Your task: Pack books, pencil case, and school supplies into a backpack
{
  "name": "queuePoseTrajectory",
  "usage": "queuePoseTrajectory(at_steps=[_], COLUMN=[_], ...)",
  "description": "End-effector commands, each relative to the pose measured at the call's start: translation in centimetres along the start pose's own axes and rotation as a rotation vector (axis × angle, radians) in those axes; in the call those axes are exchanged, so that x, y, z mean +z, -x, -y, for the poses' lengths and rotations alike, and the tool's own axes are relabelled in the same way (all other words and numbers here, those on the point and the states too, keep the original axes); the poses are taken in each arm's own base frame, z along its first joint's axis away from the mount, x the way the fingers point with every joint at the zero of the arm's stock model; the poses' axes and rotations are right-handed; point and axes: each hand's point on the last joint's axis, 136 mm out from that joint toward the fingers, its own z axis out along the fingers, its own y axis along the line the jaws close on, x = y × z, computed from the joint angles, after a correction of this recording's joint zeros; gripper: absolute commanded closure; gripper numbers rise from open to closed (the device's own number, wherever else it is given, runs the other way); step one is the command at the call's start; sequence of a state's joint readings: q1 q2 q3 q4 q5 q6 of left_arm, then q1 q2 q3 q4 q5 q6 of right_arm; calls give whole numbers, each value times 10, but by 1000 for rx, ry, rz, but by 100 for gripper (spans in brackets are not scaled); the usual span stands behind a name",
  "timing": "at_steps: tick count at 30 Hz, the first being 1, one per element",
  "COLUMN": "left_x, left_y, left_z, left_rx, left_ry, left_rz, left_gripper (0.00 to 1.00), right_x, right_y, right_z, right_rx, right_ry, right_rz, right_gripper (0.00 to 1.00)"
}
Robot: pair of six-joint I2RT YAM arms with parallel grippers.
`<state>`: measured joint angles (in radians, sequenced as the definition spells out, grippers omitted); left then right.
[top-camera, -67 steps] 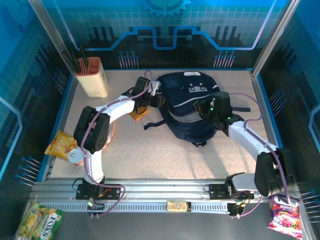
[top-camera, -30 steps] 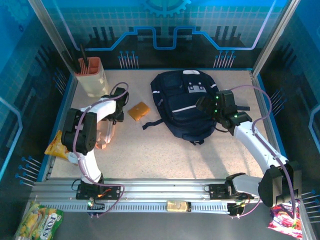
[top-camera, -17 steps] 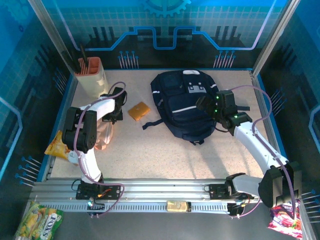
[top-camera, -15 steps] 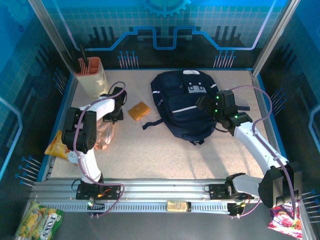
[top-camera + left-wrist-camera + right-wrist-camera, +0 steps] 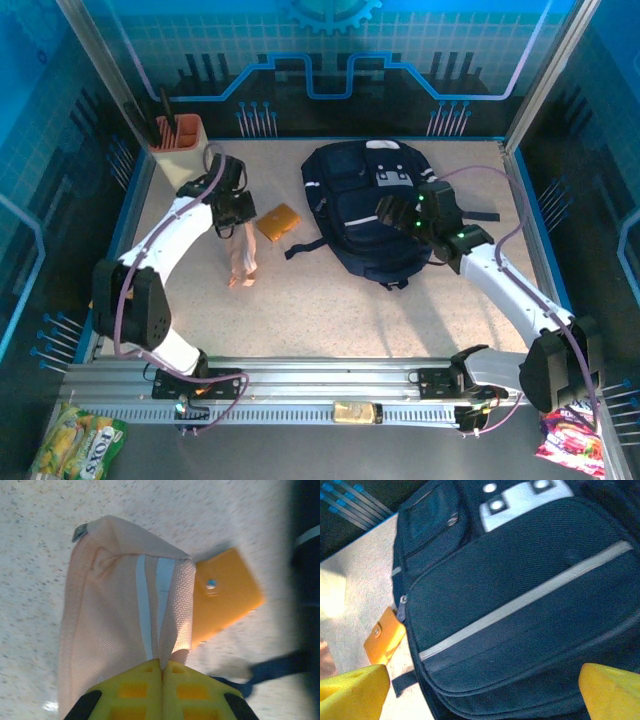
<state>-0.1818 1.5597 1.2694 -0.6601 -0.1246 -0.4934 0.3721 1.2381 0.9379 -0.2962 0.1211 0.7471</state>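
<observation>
A: Where is the backpack [image 5: 370, 215]?

B: Flat on the bench [image 5: 330, 300], toward the far middle, front side up. Its grey patch points to the far edge, and a pale stripe runs across the front pocket.

A: And the pencil case [image 5: 110, 630]?

B: It is a pink fabric pouch, hanging from the left gripper [image 5: 232, 212] to the left of the backpack. The yellow pads are pressed together on 1 end of it. I cannot tell whether its lower end touches the bench.

A: Anything between the 2?

B: A small orange wallet [image 5: 277, 221] with a snap lies on the bench. A black strap [image 5: 305, 247] from the backpack lies just beside it.

A: The right gripper [image 5: 480, 694]?

B: It hovers over the backpack's front with its fingers spread wide, and nothing is between them.

A: What else is there?

B: A beige cup [image 5: 183, 153] of pens stands in the far left corner. There are 2 snack bags on the dark floor outside the bench: a yellow-green bag [image 5: 75, 445] at near left and a red bag [image 5: 570, 430] at near right.
</observation>
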Motion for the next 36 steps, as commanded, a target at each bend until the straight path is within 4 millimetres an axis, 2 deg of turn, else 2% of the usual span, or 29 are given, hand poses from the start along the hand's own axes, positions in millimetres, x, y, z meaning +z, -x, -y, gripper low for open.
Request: queuePoseTrajectory(at_steps=[1, 5, 10, 16, 22, 30, 33, 35, 36], left_x=[-24, -32, -37, -33, -30, -32, -32, -33, -32], left_y=[13, 19, 22, 17, 14, 12, 13, 13, 12], left_z=[31, 49, 73, 93, 97, 99, 99, 99, 99], left_rx=[-196, -313, -420, -466, -489, -522, -527, -529, -529], left_ry=[-140, -195, -258, -307, -325, -352, -351, -353, -355], left_rz=[11, 13, -5, -64, -91, -96, -93, -95, -97], left_gripper=[100, 100, 100, 100, 100, 100, 100, 100, 100], right_x=[2, 9, 17, 30, 51, 82, 87, 89, 89], right_y=[5, -21, -67, -101, -120, -137, -144, -145, -144], right_z=[-49, -100, -158, -201, -218, -206, -204, -203, -204], right_rx=[-158, -317, -556, -673, -661, -656, -688, -702, -705], right_ry=[140, 293, 447, 578, 642, 563, 542, 533, 531], right_rz=[46, 22, -4, -42, -100, -132, -131, -127, -123], right_gripper=[3, 3, 3, 3, 3, 5, 6, 9, 14])
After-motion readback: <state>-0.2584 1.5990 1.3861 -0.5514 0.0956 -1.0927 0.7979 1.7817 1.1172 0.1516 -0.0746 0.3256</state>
